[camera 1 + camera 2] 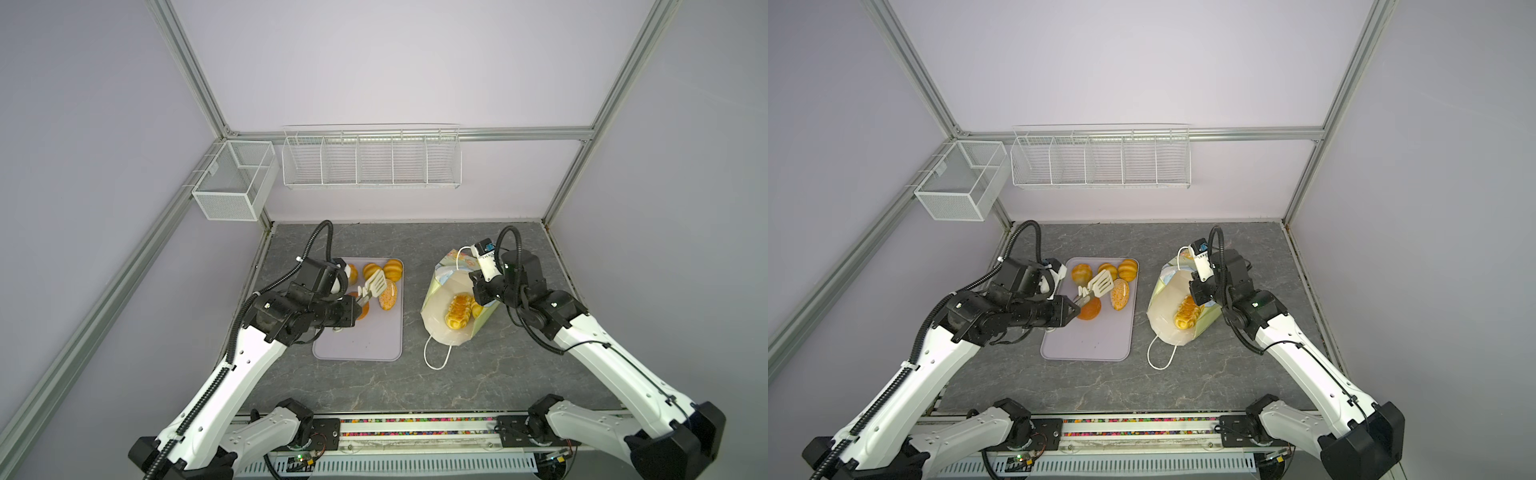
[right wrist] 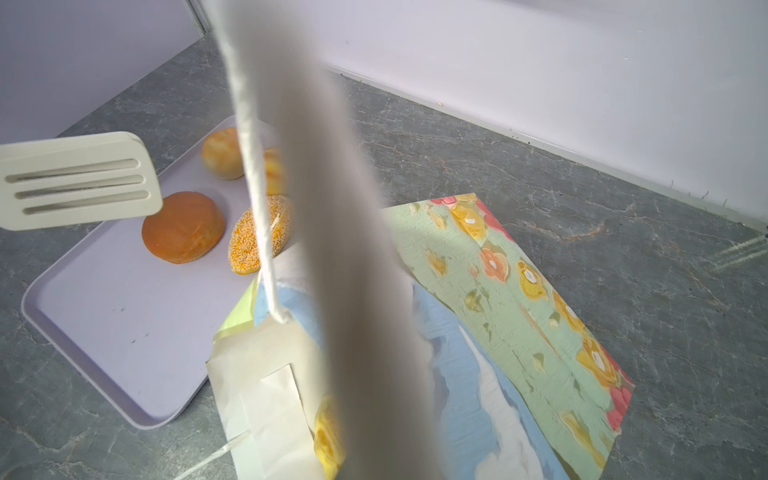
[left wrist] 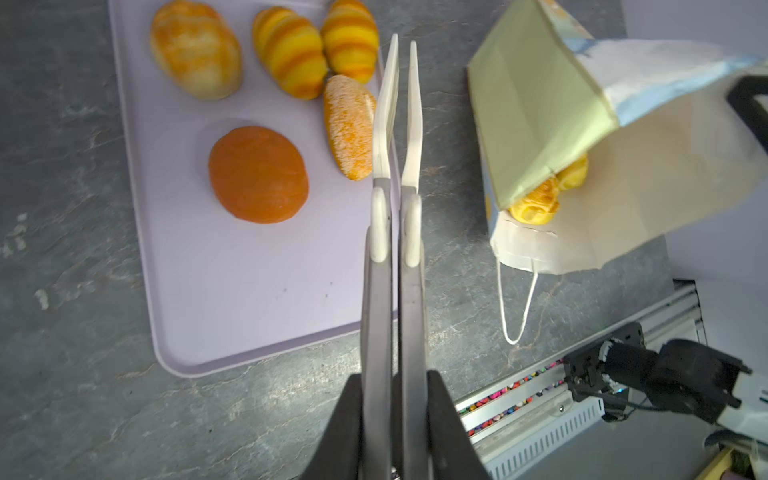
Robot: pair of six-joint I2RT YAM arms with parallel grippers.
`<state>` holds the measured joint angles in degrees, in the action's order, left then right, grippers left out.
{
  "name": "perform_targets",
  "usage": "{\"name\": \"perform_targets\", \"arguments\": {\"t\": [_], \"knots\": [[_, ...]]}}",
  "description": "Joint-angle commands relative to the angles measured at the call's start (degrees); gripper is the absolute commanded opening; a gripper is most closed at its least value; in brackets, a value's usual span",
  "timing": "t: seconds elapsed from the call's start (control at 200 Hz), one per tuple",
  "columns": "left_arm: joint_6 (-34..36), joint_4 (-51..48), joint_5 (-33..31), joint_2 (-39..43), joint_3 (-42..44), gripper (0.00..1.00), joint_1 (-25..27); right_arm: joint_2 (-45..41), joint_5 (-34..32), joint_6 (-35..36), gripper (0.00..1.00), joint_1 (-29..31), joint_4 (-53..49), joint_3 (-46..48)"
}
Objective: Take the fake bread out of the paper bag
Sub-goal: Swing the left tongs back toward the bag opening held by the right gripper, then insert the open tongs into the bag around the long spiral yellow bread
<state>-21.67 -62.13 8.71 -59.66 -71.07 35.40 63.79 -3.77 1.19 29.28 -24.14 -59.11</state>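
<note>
The paper bag point(image 1: 446, 291) lies on its side, mouth toward the table's front. My right gripper point(image 1: 478, 286) is shut on its upper rim and holds it open. Two long yellow loaves of fake bread point(image 1: 457, 316) point(image 3: 540, 199) lie inside. My left gripper point(image 1: 355, 310) point(image 3: 395, 399) is shut on grey tongs; their white tips point(image 1: 374, 284) point(image 3: 397, 104) are squeezed together with nothing between them, above the tray's right side. On the lilac tray point(image 1: 357, 340) lie two ridged buns point(image 1: 392, 269), a smooth pale bun, a brown round bun point(image 3: 257, 174) and a speckled oval point(image 1: 388, 296).
The bag's loose cord handle point(image 1: 436, 357) trails onto the grey table in front of the bag. Two white wire baskets point(image 1: 235, 178) point(image 1: 370, 160) hang on the back and left walls. A metal rail point(image 1: 415, 428) runs along the front edge.
</note>
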Motion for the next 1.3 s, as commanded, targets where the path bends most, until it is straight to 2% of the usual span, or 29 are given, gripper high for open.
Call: {"name": "perform_targets", "arguments": {"t": [0.0,0.13,0.265,0.38,0.49,0.585,0.76,0.925,1.154,1.294], "knots": [[4.66,4.24,-3.23,2.35,-2.15,0.16,6.18,-1.29,2.73,3.94,0.07,-0.01,2.22,0.59],[7.19,8.55,-9.83,5.58,-0.82,0.16,15.76,-2.27,4.12,6.50,0.07,-0.03,0.84,-0.12],[11.16,11.79,-21.39,7.70,1.19,0.16,28.43,-4.59,7.93,10.17,0.07,-0.01,-0.26,0.58],[13.74,10.85,-31.31,5.44,1.22,0.17,39.50,-6.21,10.17,11.69,0.07,-0.01,-0.19,2.14],[14.98,8.37,-36.78,1.08,0.46,0.17,45.94,-5.41,10.80,11.59,0.07,-0.01,-1.56,1.75],[15.76,8.02,-37.52,-1.12,0.64,0.18,47.96,-4.56,9.64,10.96,0.07,-0.01,-2.44,0.86],[18.73,8.08,-37.31,-3.73,1.03,0.20,48.71,-5.02,7.20,10.46,0.07,0.08,-2.58,0.48],[21.60,7.90,-37.00,-9.57,-0.38,0.26,48.98,-5.39,6.14,9.68,0.07,0.07,-2.83,0.84],[24.70,9.35,-38.41,-17.24,-2.95,0.26,49.16,-4.77,5.63,9.10,0.07,0.13,-3.87,-0.22],[26.79,9.75,-38.50,-20.49,-4.34,0.34,49.21,-4.81,4.79,9.18,0.07,0.14,-3.94,-0.15]]}}
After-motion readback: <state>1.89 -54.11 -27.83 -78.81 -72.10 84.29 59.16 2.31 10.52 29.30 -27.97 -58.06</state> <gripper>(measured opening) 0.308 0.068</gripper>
